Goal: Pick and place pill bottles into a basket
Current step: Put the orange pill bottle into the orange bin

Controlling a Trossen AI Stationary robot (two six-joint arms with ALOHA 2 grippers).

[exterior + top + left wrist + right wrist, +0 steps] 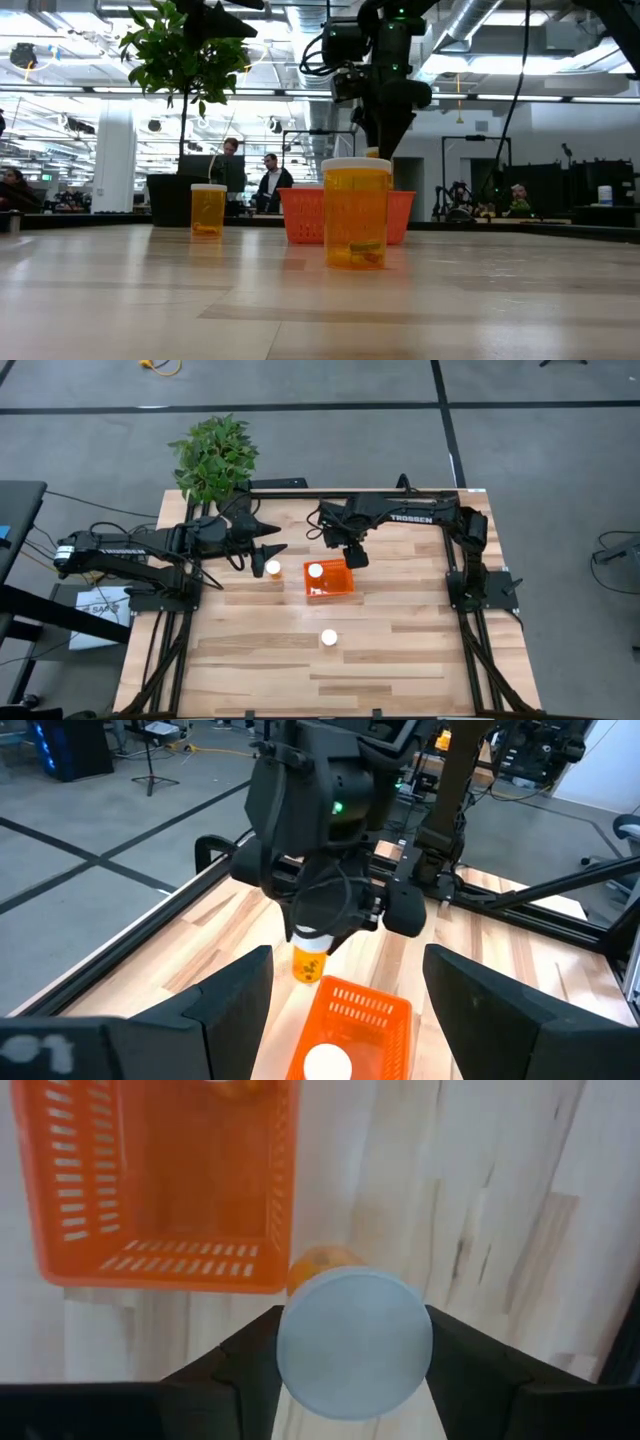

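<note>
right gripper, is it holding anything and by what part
The right gripper holds a small orange pill bottle by its round white cap, one finger on each side, beside the orange mesh basket.

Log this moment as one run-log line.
right hand: shut on pill bottle, beside basket | left hand: open, waiting | basket: one bottle inside
</note>
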